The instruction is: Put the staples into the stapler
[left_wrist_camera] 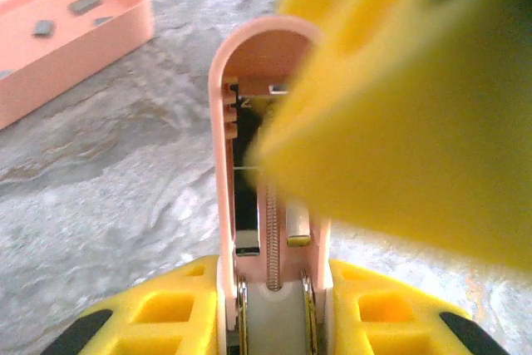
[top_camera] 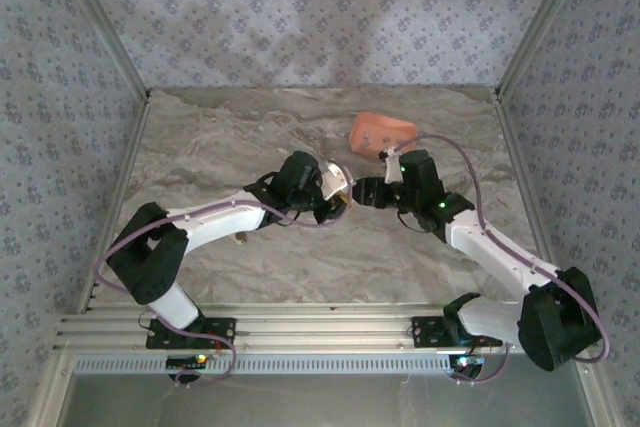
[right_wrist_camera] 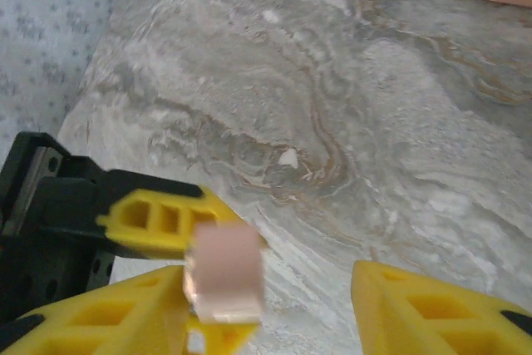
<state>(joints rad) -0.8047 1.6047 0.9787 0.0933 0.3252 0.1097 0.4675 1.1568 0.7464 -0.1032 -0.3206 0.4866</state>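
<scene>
Left gripper [left_wrist_camera: 270, 322] is clamped on the stapler [left_wrist_camera: 223, 147], pale pink; inside its arched shell a metal rail [left_wrist_camera: 247, 205] and spring [left_wrist_camera: 272, 230] are exposed. Right gripper [right_wrist_camera: 283, 309] jaws are seen apart, empty.

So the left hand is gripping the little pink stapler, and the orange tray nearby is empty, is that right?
Not quite: the tray isn't empty. The left wrist view shows a few small grey staples lying in it. The left hand is indeed gripping the little pink stapler.
</scene>
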